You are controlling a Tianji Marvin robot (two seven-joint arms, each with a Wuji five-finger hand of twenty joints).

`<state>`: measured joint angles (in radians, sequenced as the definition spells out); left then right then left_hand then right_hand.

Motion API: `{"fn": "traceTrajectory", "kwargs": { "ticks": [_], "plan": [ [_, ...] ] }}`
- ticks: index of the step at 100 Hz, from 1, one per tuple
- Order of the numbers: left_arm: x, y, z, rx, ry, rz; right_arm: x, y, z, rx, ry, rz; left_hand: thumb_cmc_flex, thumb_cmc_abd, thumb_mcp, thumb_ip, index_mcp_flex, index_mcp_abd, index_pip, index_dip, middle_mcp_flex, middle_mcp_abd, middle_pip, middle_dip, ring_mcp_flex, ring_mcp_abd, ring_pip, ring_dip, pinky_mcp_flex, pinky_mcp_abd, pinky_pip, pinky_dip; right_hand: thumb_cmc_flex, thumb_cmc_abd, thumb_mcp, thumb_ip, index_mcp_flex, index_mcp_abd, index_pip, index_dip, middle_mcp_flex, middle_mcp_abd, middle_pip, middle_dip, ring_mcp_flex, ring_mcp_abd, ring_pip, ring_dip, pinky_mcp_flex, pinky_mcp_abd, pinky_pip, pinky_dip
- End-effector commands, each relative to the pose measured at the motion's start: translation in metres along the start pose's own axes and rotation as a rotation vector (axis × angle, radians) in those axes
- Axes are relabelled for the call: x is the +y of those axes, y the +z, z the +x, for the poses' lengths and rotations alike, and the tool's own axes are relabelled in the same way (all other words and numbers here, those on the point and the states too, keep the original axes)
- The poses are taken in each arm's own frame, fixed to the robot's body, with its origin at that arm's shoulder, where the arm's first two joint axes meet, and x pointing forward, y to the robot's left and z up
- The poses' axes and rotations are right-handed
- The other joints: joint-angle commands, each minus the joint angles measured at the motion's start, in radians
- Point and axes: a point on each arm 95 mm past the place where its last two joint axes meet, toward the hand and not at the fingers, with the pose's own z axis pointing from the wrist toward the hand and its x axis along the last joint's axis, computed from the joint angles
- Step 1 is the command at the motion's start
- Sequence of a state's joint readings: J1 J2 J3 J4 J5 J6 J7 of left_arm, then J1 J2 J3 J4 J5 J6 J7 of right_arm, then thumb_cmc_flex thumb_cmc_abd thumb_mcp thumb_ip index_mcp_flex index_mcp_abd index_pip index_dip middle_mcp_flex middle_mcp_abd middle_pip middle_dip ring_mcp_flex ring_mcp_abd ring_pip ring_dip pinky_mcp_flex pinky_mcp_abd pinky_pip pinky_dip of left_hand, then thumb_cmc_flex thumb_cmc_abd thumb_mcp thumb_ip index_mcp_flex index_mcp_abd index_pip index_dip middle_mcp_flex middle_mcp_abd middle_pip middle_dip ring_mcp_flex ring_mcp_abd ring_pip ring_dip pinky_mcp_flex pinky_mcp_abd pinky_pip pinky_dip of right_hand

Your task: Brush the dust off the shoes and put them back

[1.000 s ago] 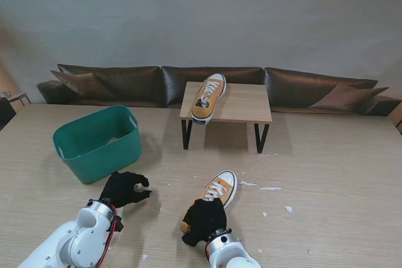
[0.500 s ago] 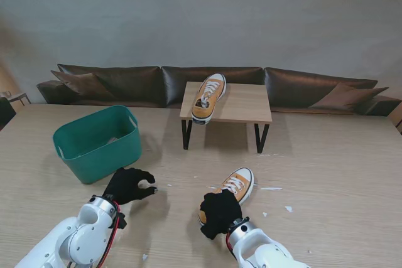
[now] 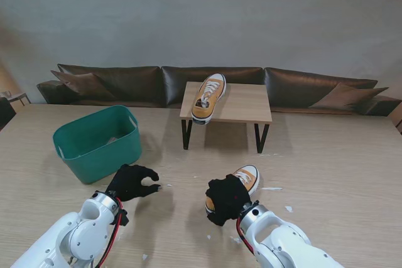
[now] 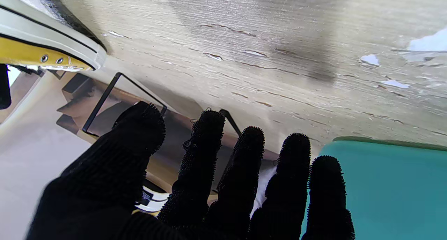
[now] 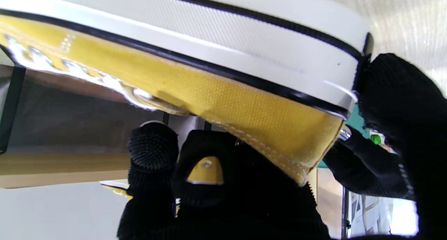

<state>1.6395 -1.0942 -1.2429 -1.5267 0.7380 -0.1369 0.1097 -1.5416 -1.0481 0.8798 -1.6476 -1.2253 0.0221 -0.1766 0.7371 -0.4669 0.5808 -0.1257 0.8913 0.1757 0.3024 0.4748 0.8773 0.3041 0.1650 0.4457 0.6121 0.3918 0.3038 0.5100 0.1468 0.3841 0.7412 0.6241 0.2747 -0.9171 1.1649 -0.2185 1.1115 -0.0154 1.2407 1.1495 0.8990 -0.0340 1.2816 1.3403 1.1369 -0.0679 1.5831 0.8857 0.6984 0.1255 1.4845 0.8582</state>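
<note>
A green plastic bin (image 3: 98,142) is seen at left on the wooden table (image 3: 339,161). A dark sofa (image 3: 314,89) is lined along the wall behind.

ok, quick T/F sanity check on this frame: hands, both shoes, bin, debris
1. The right hand is closed on the heel end of the near shoe. True.
2. The left hand holds a brush. False: it holds nothing, fingers spread over the table.
3. The second shoe sits on the small bench. True.
4. The green bin is on the robot's right. False: it is on the robot's left, farther from me than the left hand.
5. White scraps lie on the table to the right of the near shoe. True.
6. Both shoes are in the bin. False: neither is.
</note>
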Motion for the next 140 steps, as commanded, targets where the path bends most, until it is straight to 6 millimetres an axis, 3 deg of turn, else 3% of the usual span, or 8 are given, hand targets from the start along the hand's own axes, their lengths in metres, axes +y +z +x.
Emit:
{"fn": "traceTrajectory", "kwargs": {
  "ticks": [1,53,89,108,140],
  "plan": [
    [0.001,0.000,0.001,0.004,-0.003,-0.018,0.016,0.001,-0.001,0.010,-0.004,-0.028,-0.003,0.037,-0.020,0.037,-0.008,-0.001,-0.008,-0.006,-0.025,0.000,-0.005,-0.009,-0.048,0.015,-0.019,-0.010,-0.025,0.014,-0.027,0.013,0.107,0.081,0.156,0.052,0.076,0.019,0.258,0.085,-0.044,-0.114,-0.028,0.014,-0.003,-0.066,0.004,0.013,-0.130,-0.019,-0.004,0.018],
    [0.001,0.002,0.000,0.005,-0.017,-0.022,0.105,-0.003,-0.033,0.019,0.059,-0.126,0.003,0.048,-0.039,0.041,-0.005,0.001,-0.007,-0.008,-0.024,0.006,-0.005,-0.009,-0.052,0.017,-0.021,-0.009,-0.028,0.014,-0.043,0.022,0.108,0.083,0.154,0.048,0.072,0.017,0.258,0.085,-0.044,-0.112,-0.027,0.010,0.002,-0.070,0.000,0.013,-0.118,-0.017,-0.009,0.019],
    [0.003,0.003,0.001,0.005,-0.020,-0.036,0.162,-0.002,-0.051,0.022,-0.042,-0.168,0.004,0.055,-0.047,0.042,-0.003,0.001,-0.005,-0.008,-0.024,0.004,-0.005,-0.009,-0.052,0.016,-0.022,-0.009,-0.028,0.014,-0.050,0.027,0.100,0.083,0.150,0.046,0.068,-0.001,0.254,0.085,-0.044,-0.115,-0.032,0.005,0.002,-0.071,-0.009,0.010,-0.118,-0.017,-0.012,0.019],
    [0.003,0.003,0.001,0.005,-0.020,-0.037,0.174,0.009,-0.057,0.034,-0.098,-0.184,0.004,0.058,-0.051,0.043,-0.005,0.001,-0.006,-0.008,-0.025,0.006,-0.006,-0.009,-0.054,0.018,-0.023,-0.009,-0.030,0.012,-0.054,0.029,0.096,0.084,0.153,0.046,0.068,-0.009,0.254,0.085,-0.044,-0.121,-0.038,0.001,0.003,-0.074,-0.020,0.007,-0.117,-0.018,-0.024,0.015],
    [0.005,0.005,0.002,-0.001,-0.028,-0.043,0.166,0.036,-0.082,0.057,-0.197,-0.262,0.006,0.062,-0.055,0.044,-0.004,0.004,-0.007,-0.009,-0.026,0.008,-0.007,-0.009,-0.056,0.019,-0.024,-0.009,-0.030,0.013,-0.059,0.033,0.071,0.090,0.163,0.039,0.062,-0.040,0.259,0.084,-0.047,-0.133,-0.055,-0.018,0.006,-0.078,-0.052,0.000,-0.110,-0.017,-0.044,0.008]
  ]
}}
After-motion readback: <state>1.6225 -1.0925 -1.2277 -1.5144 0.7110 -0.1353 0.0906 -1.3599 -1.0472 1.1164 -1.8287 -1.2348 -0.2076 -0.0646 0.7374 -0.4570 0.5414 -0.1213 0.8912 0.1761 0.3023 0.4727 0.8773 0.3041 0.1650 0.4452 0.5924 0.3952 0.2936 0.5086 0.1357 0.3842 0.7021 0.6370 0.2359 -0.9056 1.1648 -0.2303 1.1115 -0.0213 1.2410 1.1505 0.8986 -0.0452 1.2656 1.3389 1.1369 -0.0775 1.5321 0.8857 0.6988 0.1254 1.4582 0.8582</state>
